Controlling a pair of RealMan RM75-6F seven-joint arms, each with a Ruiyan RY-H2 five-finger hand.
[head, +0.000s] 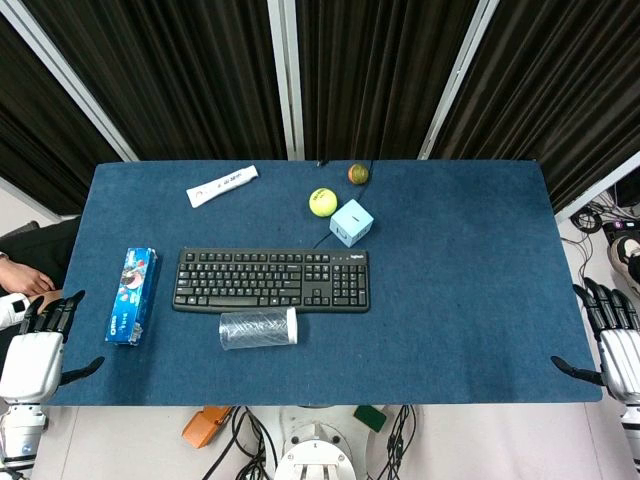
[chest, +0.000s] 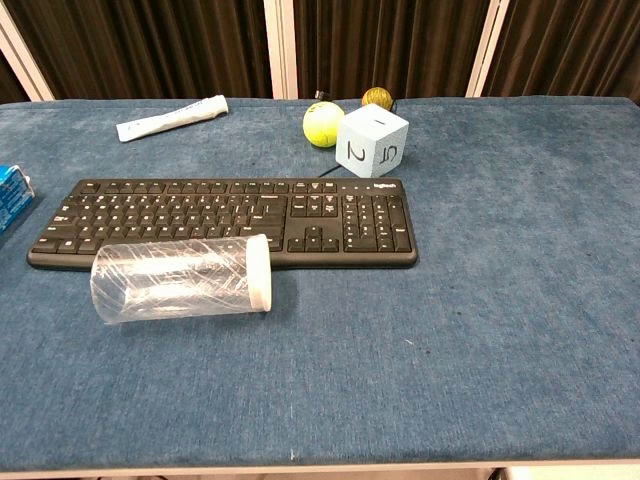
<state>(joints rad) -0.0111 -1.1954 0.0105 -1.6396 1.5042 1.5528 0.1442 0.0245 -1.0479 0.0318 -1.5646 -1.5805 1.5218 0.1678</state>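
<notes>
Hands (head: 30, 360) (head: 615, 350) open; ribbed clear jar (chest: 180, 279), flat keyboard (chest: 228, 221).

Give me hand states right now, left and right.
Left hand: open, holding nothing, off the table's left edge, nearest the blue cookie pack.
Right hand: open, holding nothing, off the table's right edge.

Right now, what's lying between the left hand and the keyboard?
In the head view, the blue cookie packet lies on the blue table cover between the left hand and the black keyboard. The chest view shows only the packet's edge.
</notes>
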